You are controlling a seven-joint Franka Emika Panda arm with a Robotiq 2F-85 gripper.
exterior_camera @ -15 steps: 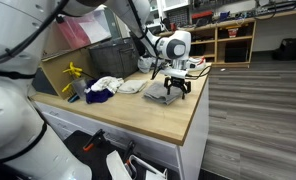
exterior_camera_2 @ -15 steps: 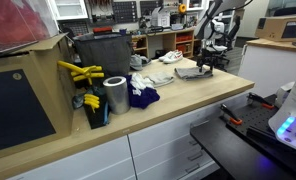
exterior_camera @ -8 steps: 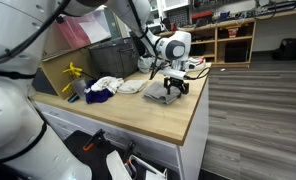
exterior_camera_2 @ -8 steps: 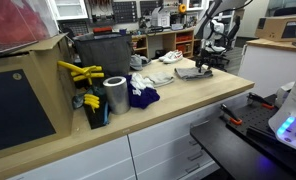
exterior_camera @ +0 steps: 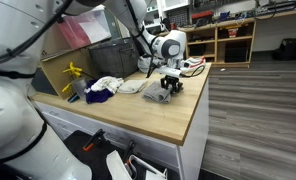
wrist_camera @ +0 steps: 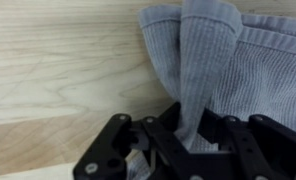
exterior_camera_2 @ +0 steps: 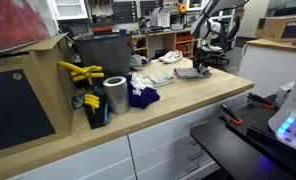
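The wooden table spreads out beneath the gripper. A grey ribbed cloth lies on it directly under the gripper. One fold rises between the fingers, which are clamped on that fold.

The black metal tool is seen along the bottom edge of the wrist view, with its linkages spread out to both sides. A raised fold of a grey ribbed knit cloth is pinched between its fingers. The rest of the cloth is bunched into soft ridges ahead of the tool and to its right. A pale wood-grain surface is shown ahead and to the left of the tool, and the cloth is laid on it.
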